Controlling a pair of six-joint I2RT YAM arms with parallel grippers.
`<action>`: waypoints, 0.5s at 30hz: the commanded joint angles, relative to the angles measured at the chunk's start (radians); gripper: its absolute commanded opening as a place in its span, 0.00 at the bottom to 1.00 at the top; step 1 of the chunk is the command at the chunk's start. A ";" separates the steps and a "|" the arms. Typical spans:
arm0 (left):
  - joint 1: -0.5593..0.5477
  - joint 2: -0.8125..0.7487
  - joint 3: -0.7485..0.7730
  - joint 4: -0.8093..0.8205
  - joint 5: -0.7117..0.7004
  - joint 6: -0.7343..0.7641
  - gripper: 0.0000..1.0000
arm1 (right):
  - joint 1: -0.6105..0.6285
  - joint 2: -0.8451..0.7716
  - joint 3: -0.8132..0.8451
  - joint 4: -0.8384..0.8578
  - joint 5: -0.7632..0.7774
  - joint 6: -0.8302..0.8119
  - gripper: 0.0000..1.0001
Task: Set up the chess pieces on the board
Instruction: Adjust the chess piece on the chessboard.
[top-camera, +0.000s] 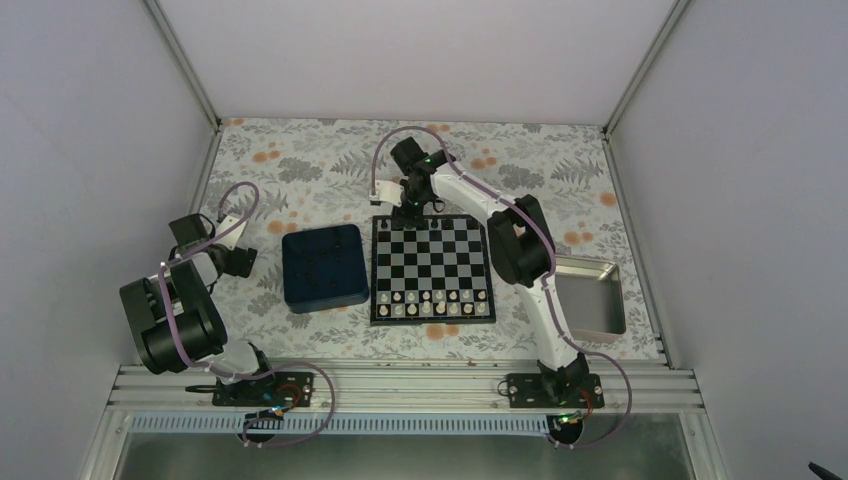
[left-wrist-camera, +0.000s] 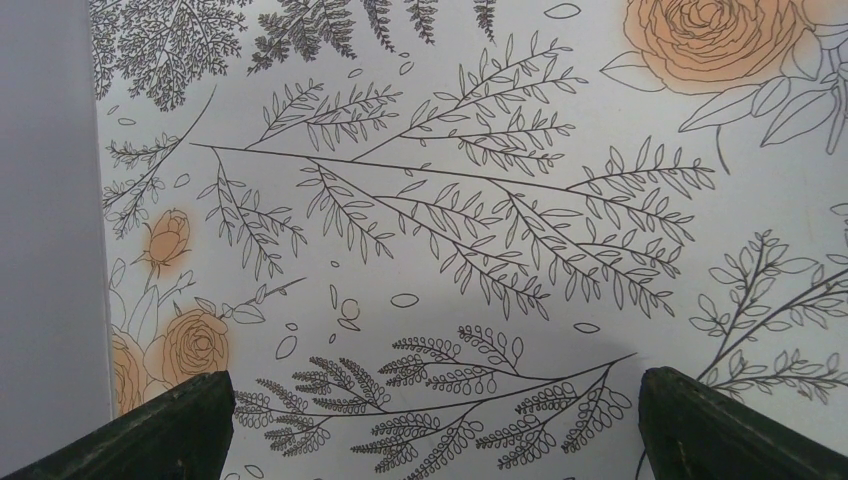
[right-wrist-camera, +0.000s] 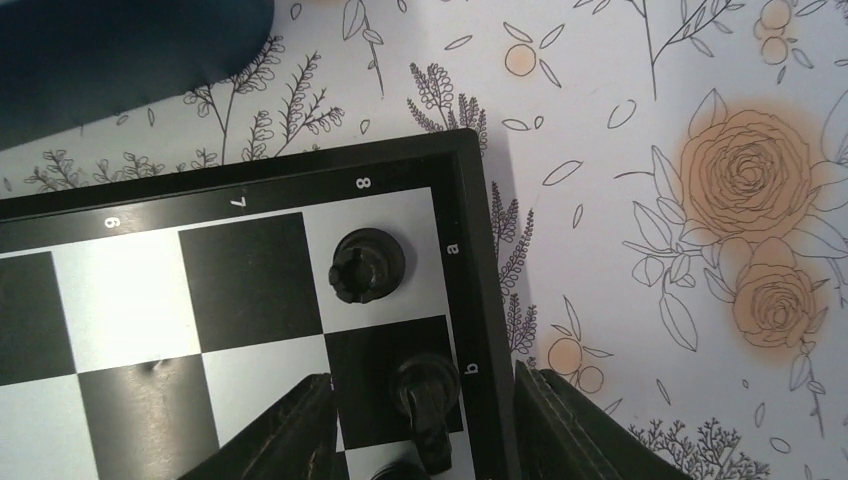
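My right gripper (right-wrist-camera: 420, 382) stands apart around a black knight (right-wrist-camera: 428, 392) on the board (right-wrist-camera: 250, 172), rook (right-wrist-camera: 367, 265) just ahead; my left gripper (left-wrist-camera: 432, 380) gapes wide

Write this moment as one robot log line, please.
left gripper: open, above cloth | right gripper: open around black piece on b8 | rook: on a8

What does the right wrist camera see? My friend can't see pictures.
The right gripper straddles a black chess piece at a corner of the board, jaws open. A black rook stands on the corner square; flowery tablecloth lies beyond.
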 joint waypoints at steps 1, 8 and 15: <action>0.005 0.004 -0.017 -0.002 0.022 0.012 1.00 | 0.007 0.015 0.029 0.004 -0.003 -0.012 0.46; 0.005 0.015 -0.014 -0.005 0.024 0.015 1.00 | 0.006 0.031 0.042 -0.022 -0.006 -0.008 0.35; 0.005 0.018 -0.013 -0.008 0.025 0.016 1.00 | 0.007 0.032 0.044 -0.056 -0.011 -0.007 0.29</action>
